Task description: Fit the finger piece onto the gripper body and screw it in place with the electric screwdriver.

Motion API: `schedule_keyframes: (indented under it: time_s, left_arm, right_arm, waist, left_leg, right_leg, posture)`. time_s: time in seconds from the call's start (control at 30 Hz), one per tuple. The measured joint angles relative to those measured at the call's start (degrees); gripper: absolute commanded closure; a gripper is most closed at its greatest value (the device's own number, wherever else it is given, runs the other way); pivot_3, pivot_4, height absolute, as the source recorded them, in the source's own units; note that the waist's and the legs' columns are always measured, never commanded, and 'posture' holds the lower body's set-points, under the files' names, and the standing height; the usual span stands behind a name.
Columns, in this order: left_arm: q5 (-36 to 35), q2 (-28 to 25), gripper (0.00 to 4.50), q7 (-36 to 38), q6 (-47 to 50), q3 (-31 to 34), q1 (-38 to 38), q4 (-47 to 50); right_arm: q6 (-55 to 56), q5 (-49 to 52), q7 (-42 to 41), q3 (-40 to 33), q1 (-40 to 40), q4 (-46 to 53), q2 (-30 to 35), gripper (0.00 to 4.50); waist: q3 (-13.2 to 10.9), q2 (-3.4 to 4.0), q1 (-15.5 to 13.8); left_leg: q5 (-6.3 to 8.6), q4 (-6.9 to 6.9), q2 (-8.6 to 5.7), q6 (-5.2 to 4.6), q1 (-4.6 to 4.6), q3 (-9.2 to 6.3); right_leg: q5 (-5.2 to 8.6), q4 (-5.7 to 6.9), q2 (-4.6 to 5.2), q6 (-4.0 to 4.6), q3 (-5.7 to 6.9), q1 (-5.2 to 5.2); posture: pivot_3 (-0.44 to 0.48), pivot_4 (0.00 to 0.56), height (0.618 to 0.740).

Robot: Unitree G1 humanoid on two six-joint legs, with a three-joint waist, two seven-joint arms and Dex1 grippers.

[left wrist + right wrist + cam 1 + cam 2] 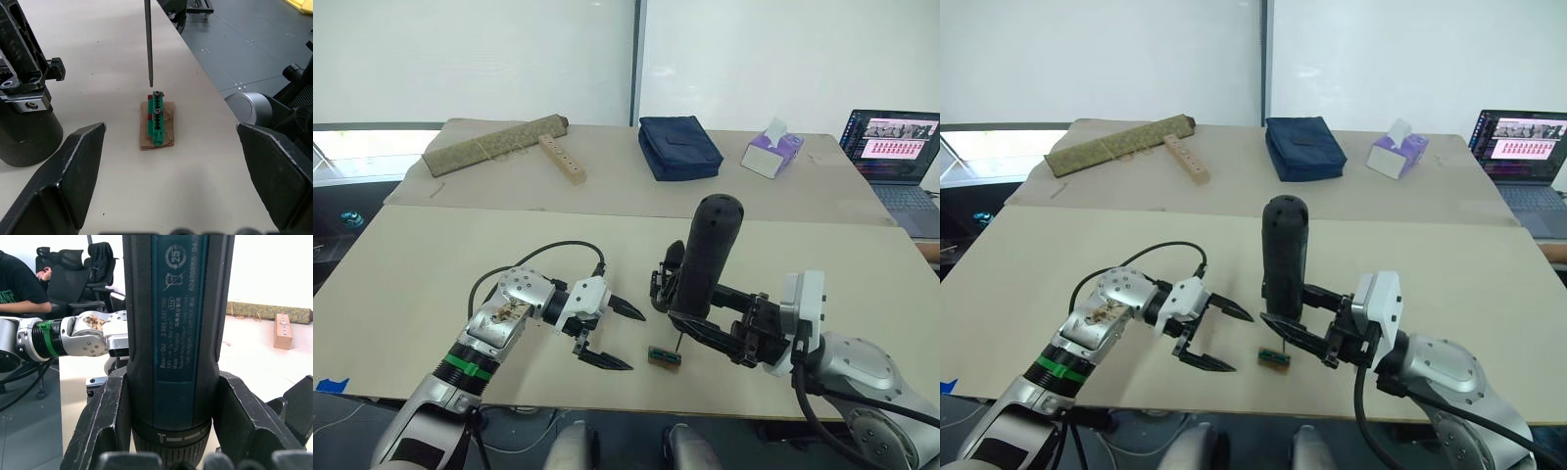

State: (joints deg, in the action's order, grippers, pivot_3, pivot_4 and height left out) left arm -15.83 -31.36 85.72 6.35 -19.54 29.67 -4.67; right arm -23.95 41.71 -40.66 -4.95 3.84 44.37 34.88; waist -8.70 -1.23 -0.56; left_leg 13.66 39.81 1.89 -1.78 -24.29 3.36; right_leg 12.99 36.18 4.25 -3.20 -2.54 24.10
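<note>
My right gripper (pixel 697 328) is shut on the electric screwdriver (pixel 708 257), a thick black cylinder held upright near the table's front edge. Its thin metal bit (pixel 148 44) points down, the tip just above a tiny green-and-brown block (pixel 664 357). The black gripper body (pixel 663 284) stands right behind the screwdriver, partly hidden; its round base (pixel 24 127) appears in the left wrist view. My left gripper (pixel 632 341) is open and empty, just left of the block, fingers aimed at it. The finger piece is on the gripper body.
On the far table lie a rolled green mat (pixel 494 144), a wooden block with holes (pixel 563 159), a navy pouch (pixel 678 147) and a tissue box (pixel 771 152). A laptop (pixel 896 147) sits at the right. A seated person (pixel 19 284) and office chairs show beyond the table.
</note>
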Motion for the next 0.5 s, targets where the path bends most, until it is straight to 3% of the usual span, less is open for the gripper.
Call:
schedule_keyframes:
  time_s: [0.5]
  left_arm:
    - [0.0, -0.8, 0.0, -1.4, 2.3, -0.9, -1.6, 5.9]
  right_arm:
    - [0.0, 0.1, 0.1, 0.0, 1.8, 0.3, 0.4, 2.59]
  waist:
    - [0.0, 0.0, 0.0]
  left_leg:
    - [0.0, 0.0, 0.01, 0.0, 0.0, -0.01]
  right_leg:
    - [0.0, 0.0, -0.01, 0.0, 0.0, 0.01]
  posture:
    - [0.0, 0.15, 0.738]
